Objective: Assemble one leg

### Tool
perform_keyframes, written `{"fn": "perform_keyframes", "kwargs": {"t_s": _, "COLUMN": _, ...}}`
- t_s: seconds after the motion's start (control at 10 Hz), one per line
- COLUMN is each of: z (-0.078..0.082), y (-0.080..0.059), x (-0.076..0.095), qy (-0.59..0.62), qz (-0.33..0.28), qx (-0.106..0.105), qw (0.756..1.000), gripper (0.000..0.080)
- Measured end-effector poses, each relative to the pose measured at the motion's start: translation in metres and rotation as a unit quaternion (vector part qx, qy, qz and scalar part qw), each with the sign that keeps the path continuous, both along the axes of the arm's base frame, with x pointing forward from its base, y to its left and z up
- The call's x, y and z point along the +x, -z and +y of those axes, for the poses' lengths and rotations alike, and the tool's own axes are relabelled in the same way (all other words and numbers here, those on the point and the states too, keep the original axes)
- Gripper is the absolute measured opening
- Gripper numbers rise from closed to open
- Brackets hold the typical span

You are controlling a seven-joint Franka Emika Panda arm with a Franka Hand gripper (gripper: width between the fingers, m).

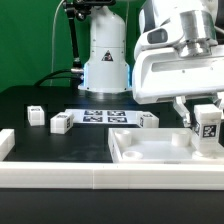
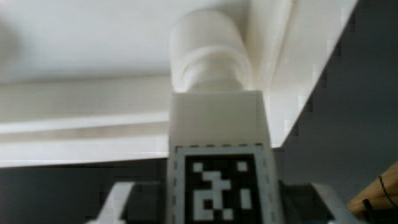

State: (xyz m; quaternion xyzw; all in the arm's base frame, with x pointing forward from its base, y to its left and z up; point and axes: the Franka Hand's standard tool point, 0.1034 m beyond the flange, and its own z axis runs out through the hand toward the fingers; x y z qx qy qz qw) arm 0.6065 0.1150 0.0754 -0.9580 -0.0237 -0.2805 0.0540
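While the gripper (image 1: 205, 110) clamps one leg (image 1: 208, 128) at a corner of the panel (image 1: 150, 153), seating looks unfinished; three loose legs (image 1: 60, 123) lie near the panel, untouched.

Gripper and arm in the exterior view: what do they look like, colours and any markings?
The arm is glossy white with rounded segments and small dark marks on its base. The gripper has a boxy white housing, shaded grey underneath; its fingers look light grey. Black cables run behind the arm.
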Motion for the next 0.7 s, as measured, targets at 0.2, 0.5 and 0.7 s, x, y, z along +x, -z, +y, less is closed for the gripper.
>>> {"fn": "perform_keyframes", "kwargs": {"t_s": 0.2, "z": 0.0019, "y": 0.0052, "x": -0.0044, "qy": 0.001, "qz": -0.006, "qx": 0.000, "qw": 1.000, "gripper": 0.0290}}
{"fn": "perform_keyframes", "kwargs": {"t_s": 0.5, "z": 0.0021, "y": 0.0059, "x": -0.0062, "qy": 0.013, "qz": -0.001, "qx": 0.003, "qw": 1.000, "gripper": 0.0290}}
{"fn": "perform_keyframes", "kwargs": {"t_s": 0.7, "z": 0.0018, "y": 0.0081, "x": -0.0073, "qy": 0.015, "qz": 0.005, "qx": 0.004, "qw": 1.000, "gripper": 0.0402}}
